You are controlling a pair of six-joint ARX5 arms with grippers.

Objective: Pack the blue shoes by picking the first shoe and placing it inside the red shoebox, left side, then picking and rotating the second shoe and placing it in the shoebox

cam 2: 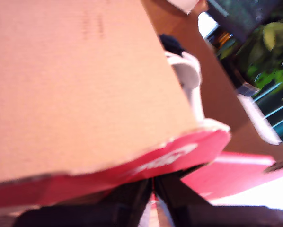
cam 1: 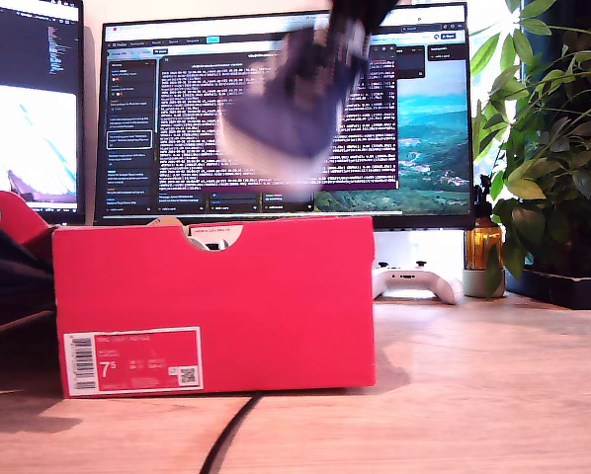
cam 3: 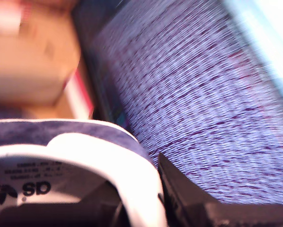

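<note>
A blue shoe (cam 1: 294, 104), blurred by motion, hangs in the air above the red shoebox (cam 1: 216, 301) in front of the monitor. My second gripper (cam 3: 140, 201) is shut on its white-lined collar, with the trefoil logo just beside the dark fingers (cam 3: 181, 201); in the exterior view this gripper (cam 1: 360, 15) is at the top edge. My first gripper (cam 2: 153, 187) is shut on the red rim of the swoosh lid (cam 2: 84, 90), whose cardboard underside fills that view. Past the lid, a navy and white shoe (cam 2: 186, 71) shows. Something white (cam 1: 211, 237) sits behind the box's notch.
A wide monitor (cam 1: 424, 128) stands close behind the box. A white game controller (cam 1: 414, 281), an amber bottle (cam 1: 483, 252) and a leafy plant (cam 1: 552, 148) are on the exterior view's right. A black cable (cam 1: 231, 434) runs in front. The raised lid (cam 1: 1, 219) is at that view's left.
</note>
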